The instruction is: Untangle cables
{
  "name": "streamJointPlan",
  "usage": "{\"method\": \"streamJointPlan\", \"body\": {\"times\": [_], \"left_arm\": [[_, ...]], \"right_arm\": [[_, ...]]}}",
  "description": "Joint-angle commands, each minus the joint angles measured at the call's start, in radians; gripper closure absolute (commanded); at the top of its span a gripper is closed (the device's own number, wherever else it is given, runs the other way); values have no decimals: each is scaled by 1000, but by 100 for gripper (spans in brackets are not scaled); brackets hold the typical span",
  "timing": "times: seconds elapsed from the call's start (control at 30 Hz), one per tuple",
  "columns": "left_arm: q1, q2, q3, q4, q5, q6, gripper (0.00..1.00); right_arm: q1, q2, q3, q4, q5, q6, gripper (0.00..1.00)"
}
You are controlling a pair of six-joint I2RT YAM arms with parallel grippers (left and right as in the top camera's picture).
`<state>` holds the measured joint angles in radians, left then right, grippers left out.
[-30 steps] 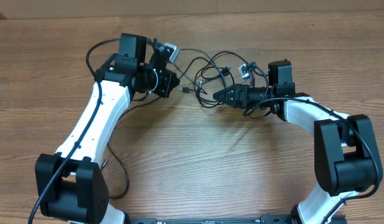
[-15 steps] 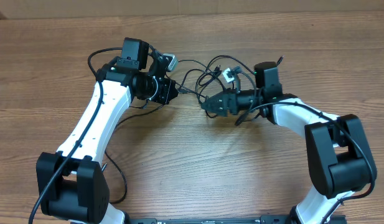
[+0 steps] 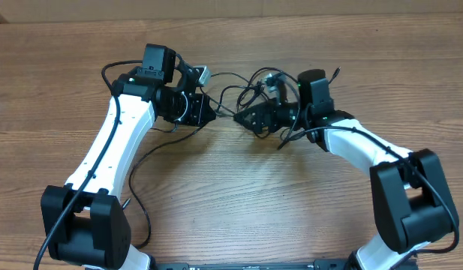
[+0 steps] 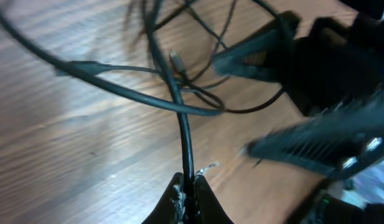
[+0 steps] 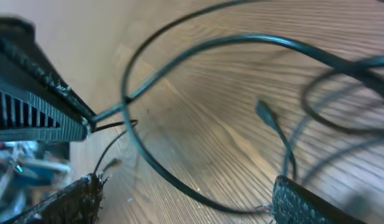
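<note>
**Left arm pinches one cord; right jaws gape at the tangle**

On the brown wood-grain table point(image 3: 231, 210), the two white-and-black arms reach away from their bases and bend toward each other near the far middle. The left gripper point(image 3: 206, 112) is clenched. Its wrist view shows the fingertips point(image 4: 176, 196) pressed together on a single strand of the thin black flexible cables point(image 4: 185, 134), which runs straight from the pinch to a crossing with other strands. The right gripper point(image 3: 248, 118) faces it from just beside, its fingers point(image 5: 67, 199) spread wide. A loop curves across the gap between them and seems to touch neither finger, though the blur leaves this uncertain. Beyond both grippers the remaining cords lie in loose overlapping loops on the table.
</note>
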<state>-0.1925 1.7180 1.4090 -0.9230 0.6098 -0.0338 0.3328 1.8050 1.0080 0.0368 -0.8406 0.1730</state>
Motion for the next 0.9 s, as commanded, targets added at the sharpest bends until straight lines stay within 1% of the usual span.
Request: {"method": "streamJointPlan", "body": {"times": [0.0, 0.1, 0.17, 0.2, 0.23, 0.27, 0.3, 0.33, 0.37, 0.5, 0.67, 0.77, 0.87], "left_arm": [[3, 8, 25, -10, 130, -19, 96], [4, 8, 28, -32, 150, -26, 96], [9, 8, 34, -54, 151, -27, 96], [13, 8, 39, -72, 154, -27, 96], [16, 8, 46, -90, 154, -27, 96], [19, 8, 55, -109, 154, -26, 96], [22, 8, 63, -123, 150, -26, 96], [26, 8, 75, -138, 149, -26, 96], [31, 8, 87, -152, 150, -26, 96], [64, 8, 181, -224, 150, -26, 96], [117, 2, 344, -259, 150, -27, 96], [144, -6, 431, -250, 150, -66, 96], [177, -14, 522, -195, 147, -143, 96]], "right_arm": [[69, -23, 20, -7, 92, -105, 14], [114, -23, 20, -8, 210, -105, 15], [132, -23, 20, -9, 267, -104, 21], [136, -23, 20, -8, 284, -104, 30], [138, -23, 20, -7, 296, -104, 47], [137, -23, 20, -4, 307, -104, 70], [137, -23, 20, 0, 313, -103, 83], [132, -23, 20, 2, 317, -99, 94], [124, -23, 20, 5, 317, -89, 96], [68, -23, 20, 7, 316, 16, 96], [-32, -23, 20, -8, 316, 205, 96], [-87, -23, 20, -37, 316, 275, 96], [-137, -23, 20, -74, 316, 301, 96]]}}
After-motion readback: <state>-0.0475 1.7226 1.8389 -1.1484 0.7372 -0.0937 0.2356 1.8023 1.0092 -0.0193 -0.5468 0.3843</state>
